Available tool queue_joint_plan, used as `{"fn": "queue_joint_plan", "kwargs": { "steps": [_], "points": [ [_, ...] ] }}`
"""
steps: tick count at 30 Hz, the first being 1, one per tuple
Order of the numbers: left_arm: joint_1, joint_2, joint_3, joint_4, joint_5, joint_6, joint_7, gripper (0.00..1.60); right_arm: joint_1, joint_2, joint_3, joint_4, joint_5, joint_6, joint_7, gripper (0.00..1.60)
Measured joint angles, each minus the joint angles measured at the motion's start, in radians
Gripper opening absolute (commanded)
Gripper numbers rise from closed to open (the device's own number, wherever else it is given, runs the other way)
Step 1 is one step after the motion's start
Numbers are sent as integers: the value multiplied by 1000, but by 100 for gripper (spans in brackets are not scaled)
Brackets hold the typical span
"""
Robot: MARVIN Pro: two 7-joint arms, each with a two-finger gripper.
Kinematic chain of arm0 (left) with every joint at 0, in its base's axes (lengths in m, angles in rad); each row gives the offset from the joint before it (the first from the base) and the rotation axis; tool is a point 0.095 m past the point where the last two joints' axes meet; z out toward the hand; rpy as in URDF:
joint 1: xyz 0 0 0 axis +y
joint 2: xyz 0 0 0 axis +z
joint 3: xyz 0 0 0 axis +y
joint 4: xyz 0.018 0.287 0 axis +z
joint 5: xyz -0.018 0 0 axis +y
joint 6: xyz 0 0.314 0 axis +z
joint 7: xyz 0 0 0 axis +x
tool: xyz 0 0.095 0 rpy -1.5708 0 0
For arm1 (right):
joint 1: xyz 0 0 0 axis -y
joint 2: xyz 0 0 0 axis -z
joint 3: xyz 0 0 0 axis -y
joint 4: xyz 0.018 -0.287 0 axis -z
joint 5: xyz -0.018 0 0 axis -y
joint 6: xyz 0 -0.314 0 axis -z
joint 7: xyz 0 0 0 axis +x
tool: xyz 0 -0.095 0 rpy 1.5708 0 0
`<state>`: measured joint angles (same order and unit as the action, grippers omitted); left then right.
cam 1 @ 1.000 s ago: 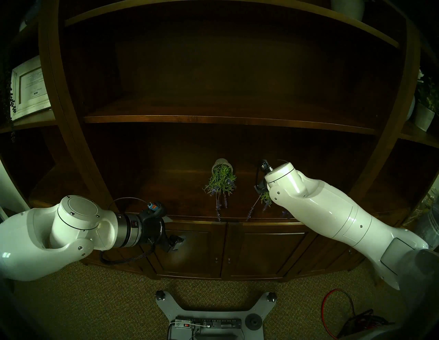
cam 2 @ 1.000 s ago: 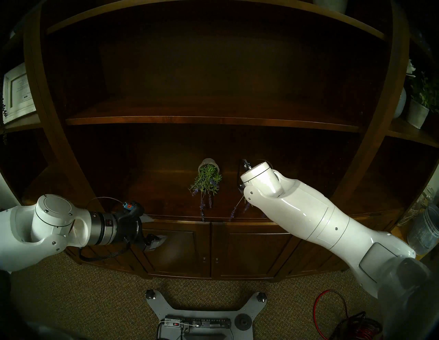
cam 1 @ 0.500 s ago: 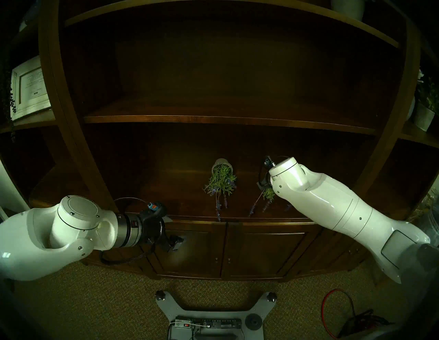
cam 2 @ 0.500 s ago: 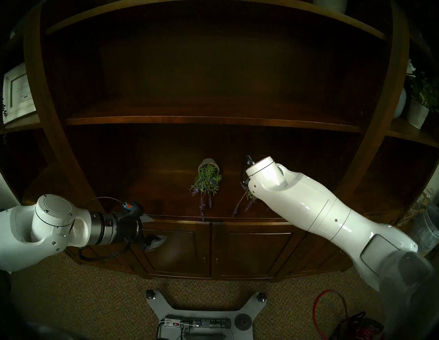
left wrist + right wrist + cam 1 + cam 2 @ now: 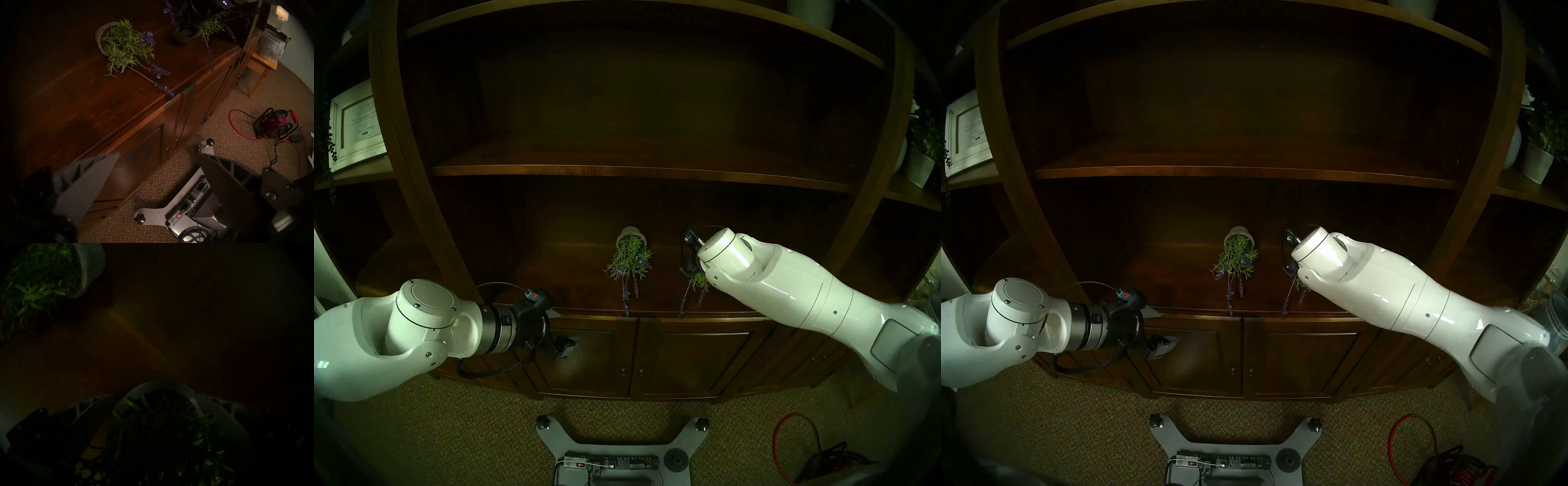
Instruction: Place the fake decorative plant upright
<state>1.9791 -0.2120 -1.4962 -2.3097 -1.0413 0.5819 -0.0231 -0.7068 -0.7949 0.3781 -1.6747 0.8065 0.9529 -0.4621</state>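
2 plants: seen on the dark wooden shelf [image 5: 551, 271], both small lavender sprays in grey pots.
Held plant [image 5: 697, 283]: gripped by the right gripper [image 5: 158, 405] at the pot; the pot rim [image 5: 159, 387] is framed between the 2 fingers in the right wrist view, leaves filling the foreground.
Held plant, attitude: tilted, with purple stems [image 5: 682, 305] hanging toward the shelf's front edge; whether the pot touches the shelf cannot be told.
Right gripper, state: clenched on the pot of the held plant, fingers pressed against both sides.
Second plant [image 5: 631, 258]: laid on its side to the left of the held one, apart from it, pot mouth [image 5: 103, 39] turned toward the front, flowers [image 5: 158, 71] reaching the shelf edge.
Left gripper [image 5: 156, 169]: held off the shelf, in front of the cabinet doors [image 5: 595, 353], well apart from both plants.
Left gripper, state: released, fingers spread wide, nothing between them.
Floor: carpet [image 5: 449, 434], with the robot base [image 5: 612, 451] and a red cable reel [image 5: 275, 123].
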Motion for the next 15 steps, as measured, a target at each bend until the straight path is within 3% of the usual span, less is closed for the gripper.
{"fn": "queue_joint_plan", "kwargs": {
  "steps": [15],
  "points": [
    [0, 0, 0, 0, 0, 0, 0, 160, 75, 56, -111, -29, -118, 3, 99, 160]
  ]
}}
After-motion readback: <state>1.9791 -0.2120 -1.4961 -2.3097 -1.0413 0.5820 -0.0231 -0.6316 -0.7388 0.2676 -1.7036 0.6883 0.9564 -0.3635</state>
